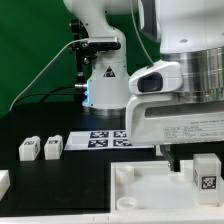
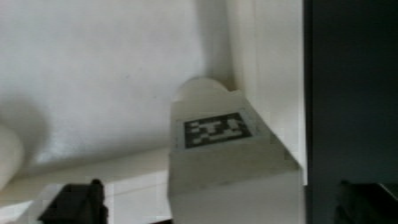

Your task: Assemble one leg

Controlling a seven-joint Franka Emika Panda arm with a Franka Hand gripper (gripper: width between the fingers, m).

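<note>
- Straddling the leg (image 1: 205,172), the gripper (image 2: 217,206) is released. In the wrist view one finger (image 2: 75,203) stands clear of the leg, with white surface showing between them.
- The leg stands upright over the tabletop (image 1: 150,196), near its edge on the exterior view's right, with its tag facing the exterior camera.
- Whether the leg's lower end sits in a socket cannot be told.
- Two spare legs (image 1: 28,149) lie side by side on the black table (image 1: 70,172), on the exterior view's left, well apart from the tabletop.
- The marker board (image 1: 108,137) lies flat on the table just behind the tabletop.
</note>
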